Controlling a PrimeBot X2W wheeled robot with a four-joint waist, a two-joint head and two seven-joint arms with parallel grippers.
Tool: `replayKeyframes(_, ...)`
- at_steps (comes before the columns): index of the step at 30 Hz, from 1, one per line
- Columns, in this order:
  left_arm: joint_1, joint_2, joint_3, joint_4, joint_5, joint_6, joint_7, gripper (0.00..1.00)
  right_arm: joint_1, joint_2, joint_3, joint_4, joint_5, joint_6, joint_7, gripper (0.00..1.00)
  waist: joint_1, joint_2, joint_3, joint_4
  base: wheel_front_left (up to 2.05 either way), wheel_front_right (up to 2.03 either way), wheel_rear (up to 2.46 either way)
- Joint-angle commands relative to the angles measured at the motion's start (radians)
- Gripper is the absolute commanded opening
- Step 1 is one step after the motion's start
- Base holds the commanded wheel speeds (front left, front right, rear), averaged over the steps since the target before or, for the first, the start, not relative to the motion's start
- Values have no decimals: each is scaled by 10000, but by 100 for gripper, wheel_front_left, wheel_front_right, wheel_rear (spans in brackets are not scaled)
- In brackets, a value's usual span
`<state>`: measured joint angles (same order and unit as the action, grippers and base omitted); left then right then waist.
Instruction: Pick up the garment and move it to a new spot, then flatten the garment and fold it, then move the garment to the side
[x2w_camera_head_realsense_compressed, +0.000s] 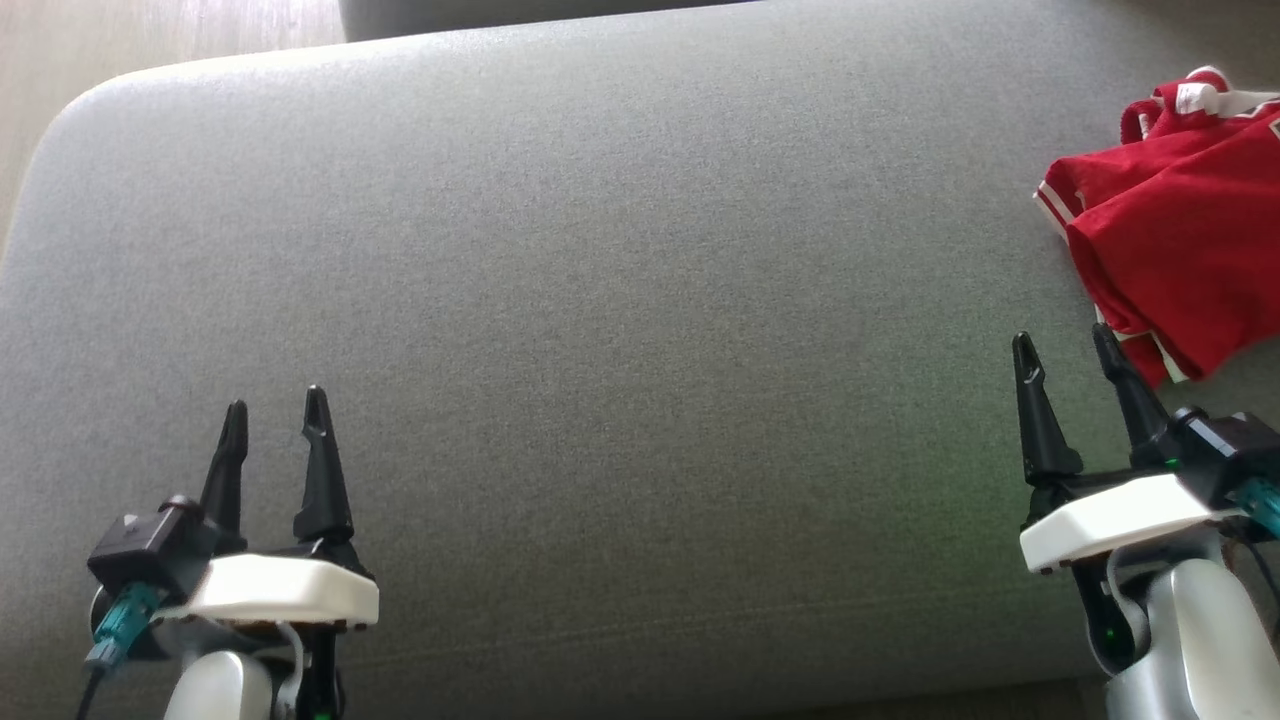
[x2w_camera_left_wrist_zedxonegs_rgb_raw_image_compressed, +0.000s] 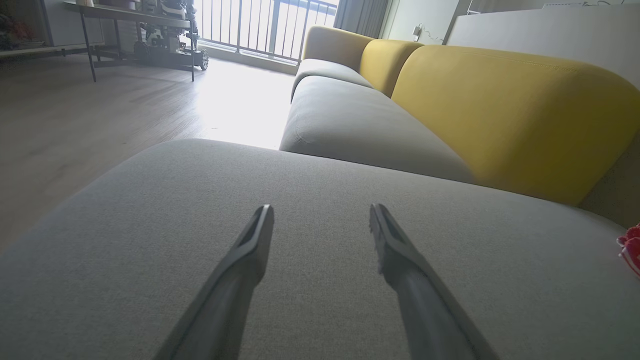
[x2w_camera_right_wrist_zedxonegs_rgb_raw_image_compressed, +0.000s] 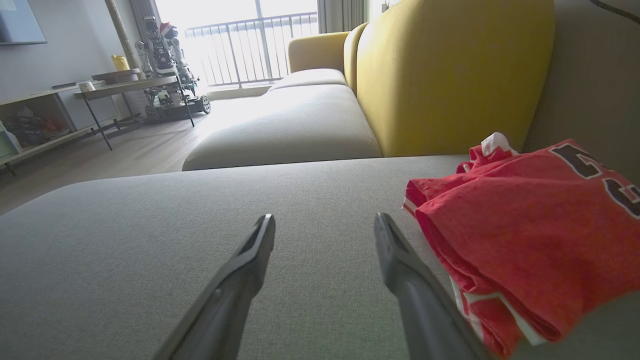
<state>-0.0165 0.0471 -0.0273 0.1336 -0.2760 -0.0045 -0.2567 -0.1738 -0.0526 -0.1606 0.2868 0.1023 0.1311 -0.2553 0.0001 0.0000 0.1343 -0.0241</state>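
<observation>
A red garment with white trim lies folded in a bundle at the right edge of the grey cushion. In the right wrist view the garment sits just right of my fingers and shows dark letters on top. My right gripper hovers open just in front of the bundle's near corner, touching nothing. Low over the cushion's front left, my left gripper is open and empty. A sliver of the garment shows at the far right of the left wrist view.
The cushion's rounded left corner drops to wooden floor. A yellow backrest rises behind the garment, with more grey seats beyond. A table and a parked robot stand by the window.
</observation>
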Motion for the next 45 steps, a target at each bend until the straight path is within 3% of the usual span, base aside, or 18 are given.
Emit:
replayKeyframes(1, -241, 32, 267, -304, -67, -9, -51, 100, -314, 24, 197, -358, 60, -4, -65, 100, -1, 0, 2, 8, 0, 0, 0)
replayKeyframes(3, -225, 32, 279, -281, -85, 23, -51, 100, -311, 24, 196, -359, 61, -4, -65, 100, -1, 0, 10, 23, 0, 0, 0)
replayKeyframes(4, 0, 0, 2, 8, -18, 7, 0, 0, -1, 0, 0, 3, 1, 0, 0, 0, 0, 0, 12, 23, 0, 0, 0)
replayKeyframes(10, 151, -21, 17, 595, -271, -19, 72, 0, 134, 21, -7, 626, 267, 0, 128, 0, 0, 0, -14, 29, 0, 0, 0)
replayKeyframes(45, -161, 35, 376, 755, -4145, -383, 1098, 0, 323, 22, 169, 282, 4623, -1, 1142, 0, 0, 0, -395, 91, 0, 0, 0)
